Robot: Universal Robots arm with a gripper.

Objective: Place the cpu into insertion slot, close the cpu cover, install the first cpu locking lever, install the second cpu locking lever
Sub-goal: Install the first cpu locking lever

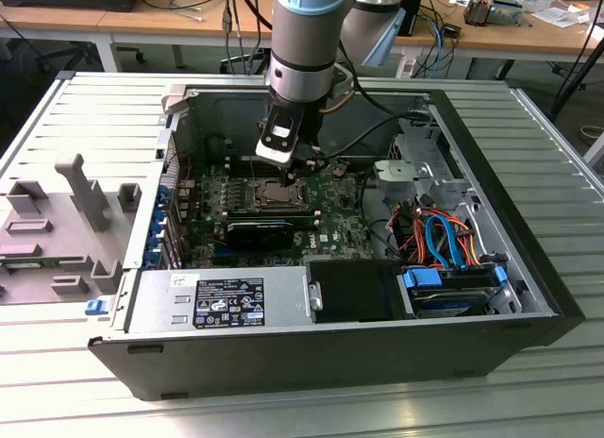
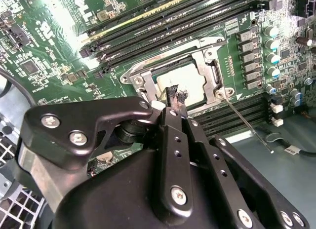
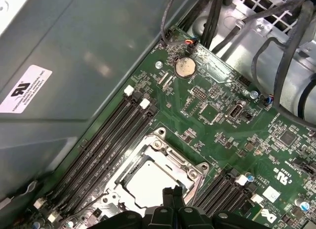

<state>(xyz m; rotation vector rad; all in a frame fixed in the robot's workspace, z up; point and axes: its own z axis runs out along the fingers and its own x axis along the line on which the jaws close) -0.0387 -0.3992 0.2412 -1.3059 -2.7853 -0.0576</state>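
Near the green board's (image 2: 44,46) middle, my pincer (image 2: 176,95), pinched shut and empty, hangs over the seated cpu (image 2: 190,78); the cpu cover (image 2: 207,61) looks down, one locking lever (image 2: 247,123) juts free.

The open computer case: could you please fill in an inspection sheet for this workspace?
Surface: ribbed metal table, carrying the open computer case.
Job's things: cpu lies under the lowered cpu cover; one locking lever sticks out sideways.
Clutter: grey plastic fixtures at the exterior view's left.
Grippers: pincer shut, tips over the cover's edge.
Cables: orange and blue cables inside the case.
Surroundings: desks behind.
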